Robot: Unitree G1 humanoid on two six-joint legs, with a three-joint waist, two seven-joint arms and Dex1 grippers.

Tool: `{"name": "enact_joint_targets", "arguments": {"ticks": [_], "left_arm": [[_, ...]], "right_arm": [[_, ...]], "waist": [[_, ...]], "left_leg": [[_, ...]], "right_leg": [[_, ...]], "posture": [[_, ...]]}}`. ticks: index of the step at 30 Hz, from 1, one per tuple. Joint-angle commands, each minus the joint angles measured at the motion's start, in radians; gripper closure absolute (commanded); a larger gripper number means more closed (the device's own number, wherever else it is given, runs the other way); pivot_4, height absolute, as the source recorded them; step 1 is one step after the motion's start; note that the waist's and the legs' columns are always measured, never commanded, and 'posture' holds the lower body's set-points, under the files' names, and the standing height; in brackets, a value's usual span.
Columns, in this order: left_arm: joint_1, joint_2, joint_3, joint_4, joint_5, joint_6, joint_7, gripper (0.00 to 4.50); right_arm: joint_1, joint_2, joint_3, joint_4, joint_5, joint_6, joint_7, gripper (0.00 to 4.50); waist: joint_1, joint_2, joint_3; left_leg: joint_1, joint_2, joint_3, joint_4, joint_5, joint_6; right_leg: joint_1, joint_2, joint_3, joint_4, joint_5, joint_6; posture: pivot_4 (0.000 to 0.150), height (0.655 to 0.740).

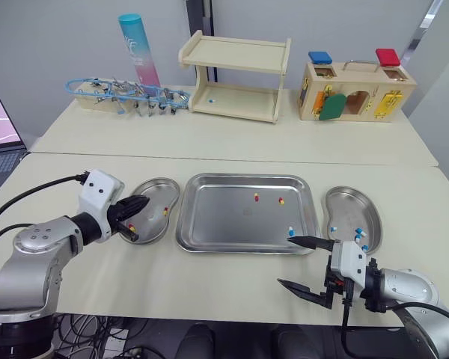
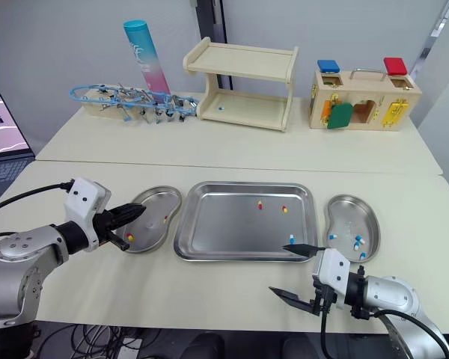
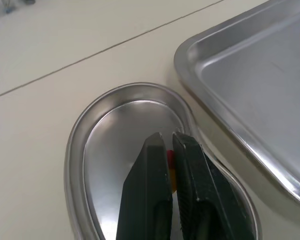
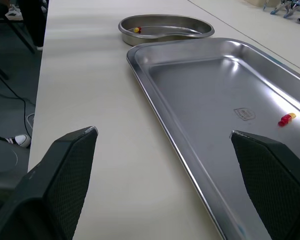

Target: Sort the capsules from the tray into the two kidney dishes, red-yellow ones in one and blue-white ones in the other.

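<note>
My left gripper (image 1: 141,204) hovers over the left kidney dish (image 1: 156,187), shut on a red-yellow capsule (image 3: 170,161) that shows between its fingers. Two more red-yellow capsules (image 1: 165,212) lie in that dish. The steel tray (image 1: 247,178) in the middle holds two red-yellow capsules (image 1: 256,197) and a blue-white capsule (image 1: 290,229) near its front right corner. In the right kidney dish (image 1: 343,198) lie several blue-white capsules (image 1: 359,232). My right gripper (image 1: 287,262) stands open and empty in front of the tray's right corner, low over the table.
At the back stand a wooden shelf (image 1: 239,78), a wooden lock box (image 1: 355,90), a rack of blue tools (image 1: 123,96) and a pink-blue tube (image 1: 138,48). A laptop (image 1: 0,138) sits off the left edge. The table's front edge runs just under my right gripper.
</note>
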Motion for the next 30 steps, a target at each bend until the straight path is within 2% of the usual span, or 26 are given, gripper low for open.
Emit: {"name": "enact_joint_targets", "arguments": {"ticks": [1,4,7,8,11,20,30], "left_arm": [[-0.017,-0.012,0.037,-0.013,-0.044,0.018,0.039,4.45],[-0.016,-0.013,0.040,-0.013,-0.059,0.028,0.061,3.69],[-0.009,-0.009,0.051,-0.008,-0.072,0.016,0.076,2.57],[-0.006,-0.009,0.060,-0.006,-0.079,0.005,0.074,2.48],[0.001,-0.006,0.086,-0.005,-0.109,-0.015,0.060,1.56],[0.088,0.040,0.246,-0.015,-0.235,-0.002,0.004,1.56],[0.187,0.069,0.383,0.080,-0.228,-0.128,-0.028,1.56]], "right_arm": [[-0.021,0.004,0.008,-0.008,0.011,-0.001,0.002,0.00],[-0.027,0.002,0.011,-0.004,0.011,0.001,0.003,0.00],[-0.028,0.000,0.010,-0.004,0.013,0.004,0.003,0.00],[-0.027,-0.001,0.009,-0.006,0.013,0.005,0.003,0.00],[-0.025,-0.003,0.007,-0.007,0.014,0.008,0.003,0.00],[-0.030,-0.014,-0.012,0.000,0.017,0.004,0.009,0.00],[-0.029,-0.063,-0.092,0.027,0.041,0.006,0.033,0.00]], "waist": [[-0.001,0.000,0.000],[-0.001,0.000,0.000],[-0.001,0.000,0.000],[-0.001,0.000,0.000],[-0.002,0.000,0.000],[-0.002,0.000,0.000],[-0.004,0.000,0.000]], "left_leg": [[0.000,0.000,0.000,0.000,0.000,0.000],[0.000,0.000,0.000,0.000,0.000,0.000],[0.000,0.000,0.000,0.000,0.000,0.000],[0.000,0.000,0.000,0.000,0.000,0.000],[0.000,0.000,0.000,0.000,0.000,0.000],[0.000,0.000,0.000,0.000,0.000,0.000],[0.000,0.000,0.001,-0.001,0.000,0.000]], "right_leg": [[0.000,0.000,0.000,0.000,0.000,0.000],[0.000,0.000,0.000,0.000,0.000,0.000],[0.000,0.000,0.000,0.000,0.000,0.000],[0.000,0.000,0.000,0.000,0.000,0.000],[0.000,0.000,0.000,0.000,0.000,0.000],[-0.001,0.000,0.000,0.000,0.000,0.000],[-0.002,0.000,0.001,0.000,0.000,0.000]], "posture": [[0.150,0.7400],[0.150,0.7400],[0.150,0.7400],[0.150,0.7400],[0.150,0.7400],[0.150,0.7400],[0.150,0.7400]]}}
